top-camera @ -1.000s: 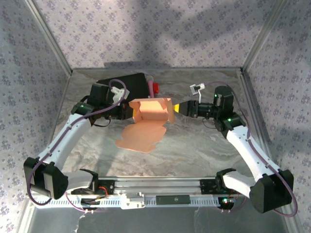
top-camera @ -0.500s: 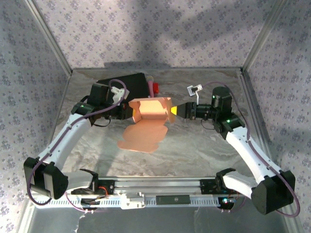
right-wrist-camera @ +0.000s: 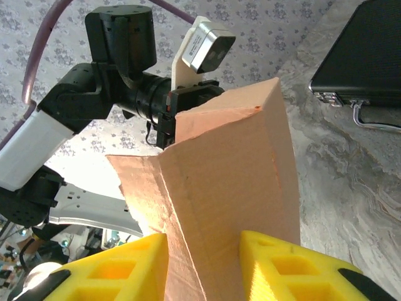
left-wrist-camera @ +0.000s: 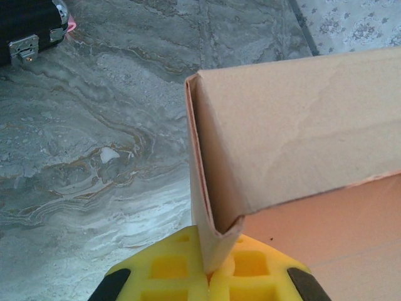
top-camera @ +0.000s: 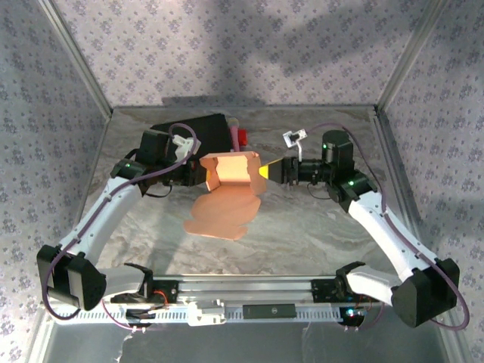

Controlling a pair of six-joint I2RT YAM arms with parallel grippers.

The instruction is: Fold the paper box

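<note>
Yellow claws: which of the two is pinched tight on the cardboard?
The left gripper: its fingers meet on the paper box edge. On the right gripper they stand apart around a fold.

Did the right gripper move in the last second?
Yes. The right gripper shifted left, toward the black case, further onto the right end of the paper box.

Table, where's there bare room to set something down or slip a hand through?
Bare table lies front right, between the paper box's lower flap and the right arm. A smaller patch lies front left, beside the left arm. It is crowded back left around the black case, and mid-table around the box.
</note>
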